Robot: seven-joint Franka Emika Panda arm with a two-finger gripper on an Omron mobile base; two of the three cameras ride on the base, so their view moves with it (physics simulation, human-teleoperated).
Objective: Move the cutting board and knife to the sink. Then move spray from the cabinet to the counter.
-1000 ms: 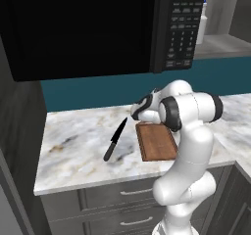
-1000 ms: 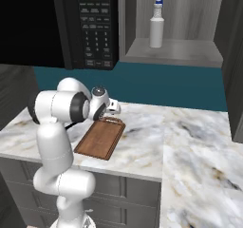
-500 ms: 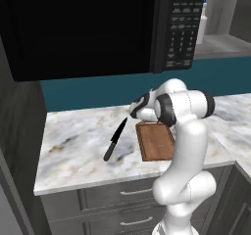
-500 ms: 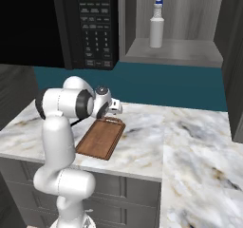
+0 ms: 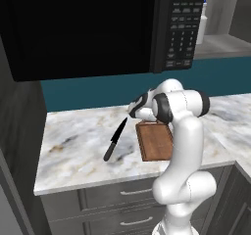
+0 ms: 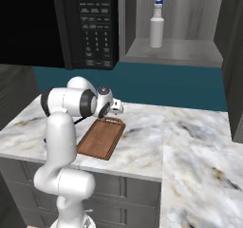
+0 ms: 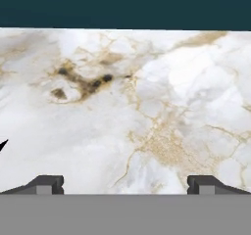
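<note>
Counter (image 5: 78,151): marble top, carrying both items to be moved. Board (image 6: 101,137): lying flat near the front edge, handle end pointing toward the back wall, directly below the arm's wrist. Knife (image 5: 115,138): lying beside the board on its left, well apart, long axis running diagonally, tip toward the wall. Gripper (image 7: 125,184): hovering over bare marble just past the board's far end, jaws standing wide, holding nothing; knife tip just entering its left edge.

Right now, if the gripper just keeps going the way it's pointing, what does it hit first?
Most likely bare counter. The open gripper faces marble with nothing between its fingertips; the knife tip just shows at the hand view's left edge, off that line. The teal wall lies beyond. Depth is hard to judge.
</note>
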